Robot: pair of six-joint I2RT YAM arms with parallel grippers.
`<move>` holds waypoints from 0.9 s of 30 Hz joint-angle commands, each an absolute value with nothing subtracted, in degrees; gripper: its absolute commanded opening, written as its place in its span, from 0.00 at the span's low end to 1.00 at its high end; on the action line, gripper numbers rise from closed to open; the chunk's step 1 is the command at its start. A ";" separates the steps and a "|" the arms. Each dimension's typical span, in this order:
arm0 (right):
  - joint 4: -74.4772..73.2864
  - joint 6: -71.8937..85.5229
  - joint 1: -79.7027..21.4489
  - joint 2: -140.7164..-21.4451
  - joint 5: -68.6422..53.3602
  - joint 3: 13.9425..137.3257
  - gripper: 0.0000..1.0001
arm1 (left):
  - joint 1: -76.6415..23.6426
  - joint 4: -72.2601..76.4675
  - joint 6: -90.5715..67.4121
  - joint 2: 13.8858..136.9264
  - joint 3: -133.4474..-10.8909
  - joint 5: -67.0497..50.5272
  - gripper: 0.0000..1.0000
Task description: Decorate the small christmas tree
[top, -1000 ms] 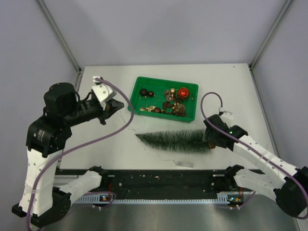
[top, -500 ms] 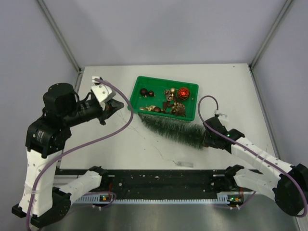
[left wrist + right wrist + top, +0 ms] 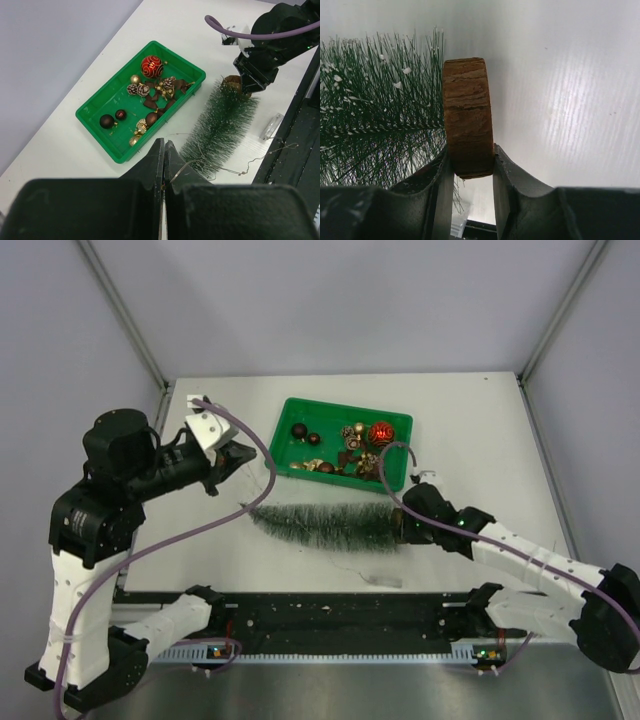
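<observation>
The small tree (image 3: 325, 526) lies on its side on the desk (image 3: 480, 420), just in front of the green tray (image 3: 283, 430). The right tool (image 3: 403, 527) grips its wooden base (image 3: 467, 115) by the flat faces, probably to stand it upright. The left tool (image 3: 238, 455) hangs closed above the desk, out of the way.

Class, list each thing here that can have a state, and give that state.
small christmas tree: lying on its side on the table.
right gripper: shut on the tree's wooden base.
left gripper: fingers shut on a thin wire, raised.
green tray: on the table, holding ornaments.
</observation>
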State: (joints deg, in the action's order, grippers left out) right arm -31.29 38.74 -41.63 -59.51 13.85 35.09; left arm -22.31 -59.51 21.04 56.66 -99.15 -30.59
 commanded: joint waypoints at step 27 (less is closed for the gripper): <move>-32.35 38.06 -63.54 -54.06 18.99 39.29 0.00 | -22.24 -46.77 26.46 61.26 -96.60 -17.50 0.00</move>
State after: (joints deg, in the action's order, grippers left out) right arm -34.35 36.49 -61.91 -58.04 19.00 40.07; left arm -22.33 -53.54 25.96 59.94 -98.61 -22.26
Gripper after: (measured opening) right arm 0.302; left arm 0.012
